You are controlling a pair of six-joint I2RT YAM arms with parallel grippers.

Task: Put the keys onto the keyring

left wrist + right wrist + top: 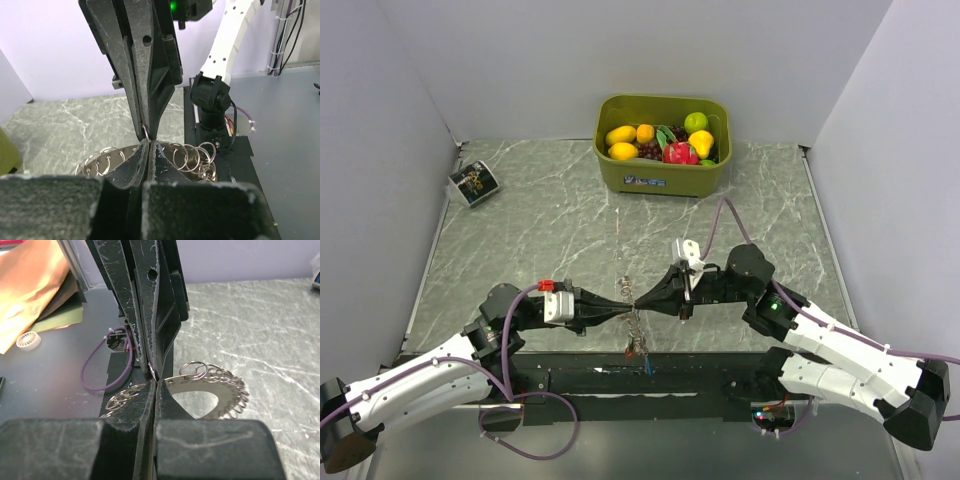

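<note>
Seen from above, the left gripper [626, 306] and right gripper [640, 303] meet tip to tip near the table's [540, 230] front edge, with open marble behind as far as the fruit bin [660, 178]. The keyring [634, 325] and keys [641, 350] hang just below. Left wrist: both pincers clamped tight on the keyring's bright overlapping loops. Right wrist: same pinch, loops fanned rightward over bare marble
</note>
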